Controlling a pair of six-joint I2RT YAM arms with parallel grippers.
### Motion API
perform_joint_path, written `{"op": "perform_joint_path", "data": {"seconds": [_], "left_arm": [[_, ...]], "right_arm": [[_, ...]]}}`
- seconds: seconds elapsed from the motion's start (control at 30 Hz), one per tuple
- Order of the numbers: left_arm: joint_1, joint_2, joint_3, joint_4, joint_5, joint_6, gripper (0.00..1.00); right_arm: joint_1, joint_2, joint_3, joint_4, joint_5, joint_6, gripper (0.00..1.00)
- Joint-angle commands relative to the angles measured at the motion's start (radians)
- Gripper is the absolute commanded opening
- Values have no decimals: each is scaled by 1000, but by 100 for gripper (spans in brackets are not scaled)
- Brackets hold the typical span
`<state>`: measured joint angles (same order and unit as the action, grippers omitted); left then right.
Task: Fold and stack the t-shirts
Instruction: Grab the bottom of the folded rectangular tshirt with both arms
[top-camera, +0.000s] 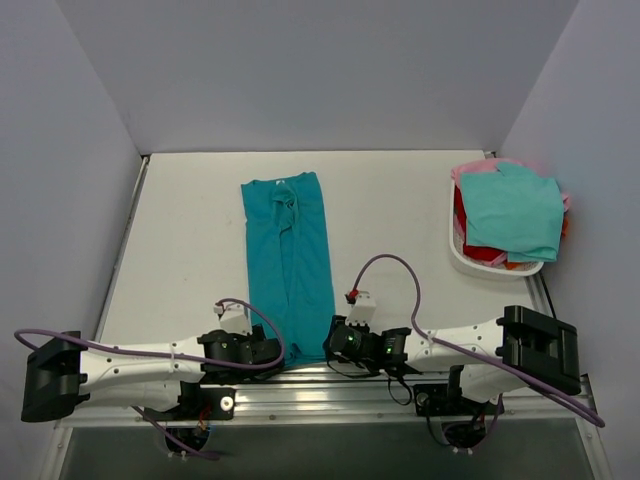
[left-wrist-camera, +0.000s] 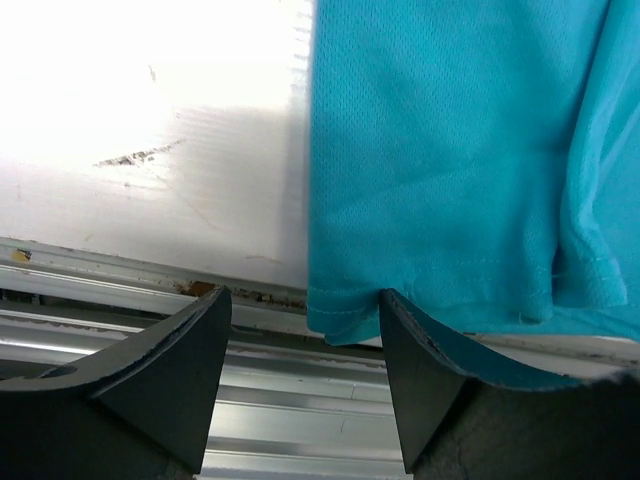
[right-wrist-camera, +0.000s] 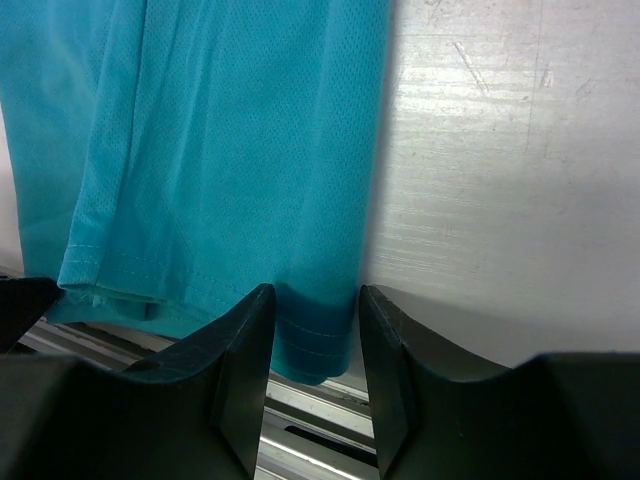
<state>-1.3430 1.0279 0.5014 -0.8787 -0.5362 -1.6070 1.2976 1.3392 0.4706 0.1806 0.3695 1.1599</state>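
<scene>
Open left claw (left-wrist-camera: 305, 292) and open right claw (right-wrist-camera: 316, 288) each straddle a near hem corner of the teal t-shirt (top-camera: 288, 250), stretched lengthwise away.

My top camera looks steeply down from the near side over the whole desk (top-camera: 190, 220). Both wrist cameras sit close at its near edge, sharing the teal t-shirt (top-camera: 288, 260) hem.
</scene>
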Motion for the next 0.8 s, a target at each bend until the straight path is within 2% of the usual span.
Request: {"op": "perform_joint_path", "data": {"seconds": [0.0,0.27,0.57,0.77], "left_arm": [[-7,-12,23,-52,-76,-102,69],[-7,6,-6,-10,-82,-128,69],[-5,127,-58,177,-22,-108,63],[-7,187,-57,236,-15,-99,58]], "right_arm": [[8,21,7,-15,45,9,35],[6,40,25,-26,52,-8,35],[2,81,28,0,39,-19,24],[2,89,22,8,37,-22,13]]}}
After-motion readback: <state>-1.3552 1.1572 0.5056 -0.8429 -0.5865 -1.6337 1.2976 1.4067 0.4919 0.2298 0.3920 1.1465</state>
